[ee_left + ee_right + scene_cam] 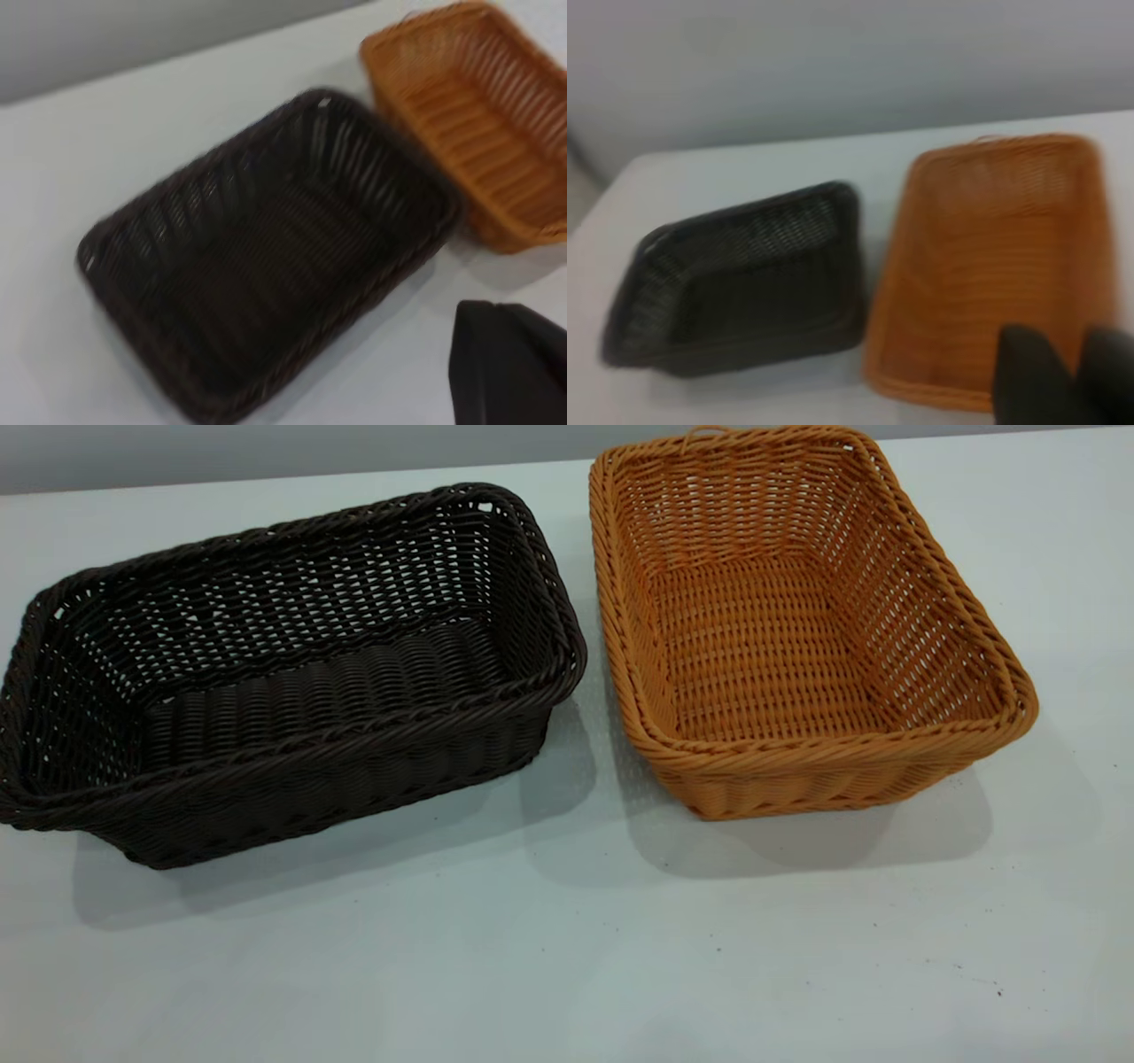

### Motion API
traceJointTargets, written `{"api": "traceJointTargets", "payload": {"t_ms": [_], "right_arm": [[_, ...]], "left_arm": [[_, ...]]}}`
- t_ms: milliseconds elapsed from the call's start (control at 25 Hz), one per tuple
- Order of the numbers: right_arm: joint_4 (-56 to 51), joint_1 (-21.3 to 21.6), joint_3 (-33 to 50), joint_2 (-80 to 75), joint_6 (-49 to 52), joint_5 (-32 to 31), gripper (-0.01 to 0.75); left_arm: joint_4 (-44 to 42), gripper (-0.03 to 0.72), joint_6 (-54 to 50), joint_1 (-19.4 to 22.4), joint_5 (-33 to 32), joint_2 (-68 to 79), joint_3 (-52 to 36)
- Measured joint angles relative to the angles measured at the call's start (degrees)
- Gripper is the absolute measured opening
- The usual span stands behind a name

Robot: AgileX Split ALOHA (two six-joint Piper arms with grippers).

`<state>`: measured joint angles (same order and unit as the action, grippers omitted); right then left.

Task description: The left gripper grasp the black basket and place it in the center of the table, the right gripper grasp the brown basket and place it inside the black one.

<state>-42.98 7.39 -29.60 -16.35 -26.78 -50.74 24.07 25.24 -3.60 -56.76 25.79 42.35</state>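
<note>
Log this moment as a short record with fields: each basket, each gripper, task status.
black basket: upright, empty, on the table's left side in the exterior view
brown basket: upright, empty, to the right of the black one, apart from it
left gripper: dark part at the left wrist view's edge, above the table, holding nothing
right gripper: two fingers apart, over the brown basket's near end
task status: neither basket grasped, not nested

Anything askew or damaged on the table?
No damage or spills. The dark woven wicker basket sits skewed relative to the orange-tan wicker basket; both are upright, empty and apart on the white table.
</note>
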Motion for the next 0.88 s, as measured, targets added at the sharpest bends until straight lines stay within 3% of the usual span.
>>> {"api": "traceJointTargets", "payload": {"t_ms": [280,440,720,880], "right_arm": [[-1.96,0.00,0.00,-10.06,-4.14,0.11,0.335],[-3.82,0.00,0.05,-14.27,-0.79,0.04,0.374],[-12.24,0.00,0.05,-24.12,7.76,-3.22,0.382],[-20.78,0.00,0.05,-31.64,15.87,-2.52,0.382]], "left_arm": [[7.53,0.271,9.95,0.00,2.89,9.71,-0.05],[6.77,0.382,10.06,0.00,4.56,14.32,-0.05],[7.68,0.418,12.71,0.00,12.49,21.43,-0.05],[8.66,0.418,12.82,0.00,13.02,24.32,-0.05]]}}
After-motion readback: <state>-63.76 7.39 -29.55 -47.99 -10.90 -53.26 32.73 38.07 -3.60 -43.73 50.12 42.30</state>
